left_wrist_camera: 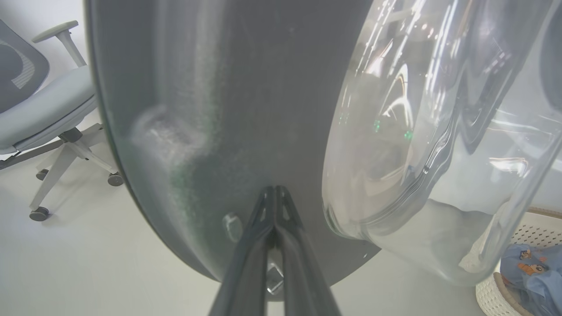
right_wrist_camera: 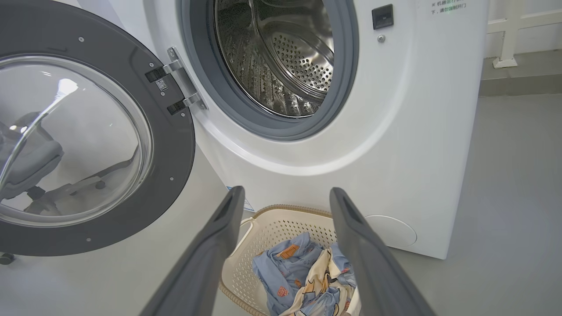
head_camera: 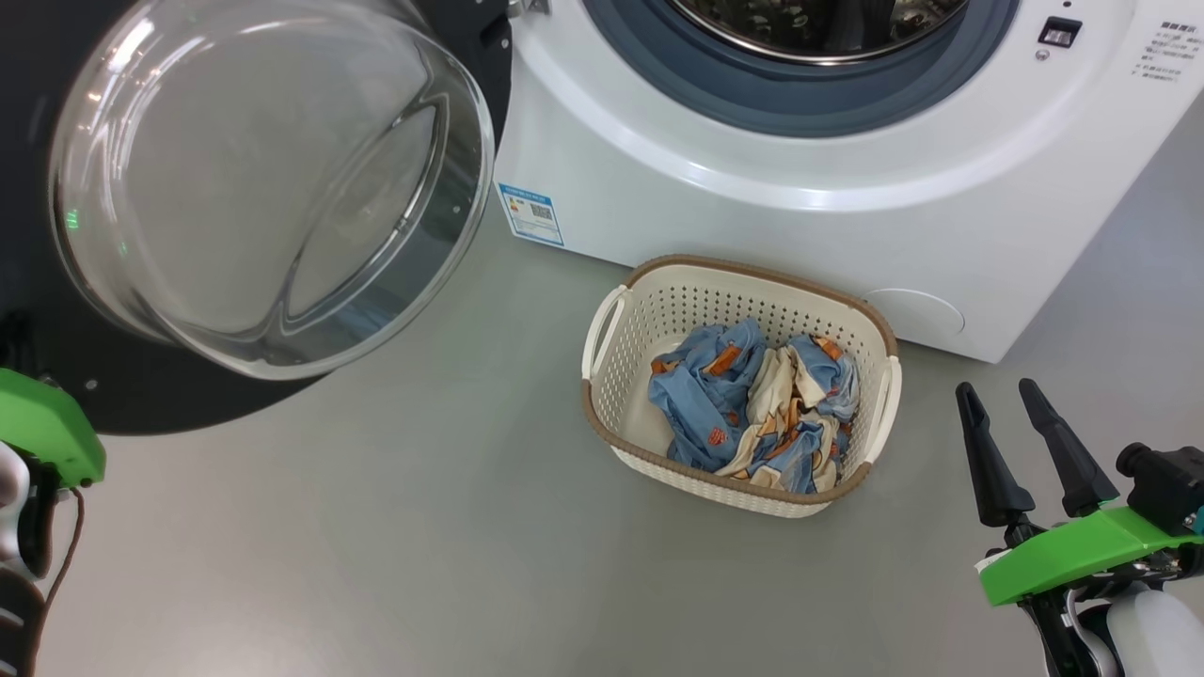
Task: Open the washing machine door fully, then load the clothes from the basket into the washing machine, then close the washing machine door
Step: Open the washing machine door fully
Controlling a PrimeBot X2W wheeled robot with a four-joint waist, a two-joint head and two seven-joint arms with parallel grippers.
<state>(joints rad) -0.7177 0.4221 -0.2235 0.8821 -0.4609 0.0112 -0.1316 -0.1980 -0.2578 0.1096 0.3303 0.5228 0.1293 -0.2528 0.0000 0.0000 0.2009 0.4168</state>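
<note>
The washing machine door (head_camera: 273, 188) stands open at 10 o'clock in the head view, its glass bulge facing 4 o'clock. The basket (head_camera: 752, 273) of clothes (head_camera: 752, 404) sits at centre, handles at 9 and 3. The left hand (left_wrist_camera: 274, 191) is pinched closed at the door's dark face; the right hand (head_camera: 995, 390) is wide and empty at 4 o'clock.

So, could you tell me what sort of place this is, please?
Likely a lab or office test area rather than a home laundry: the washing machine stands on a plain grey floor, with a wheeled office chair nearby.
</note>
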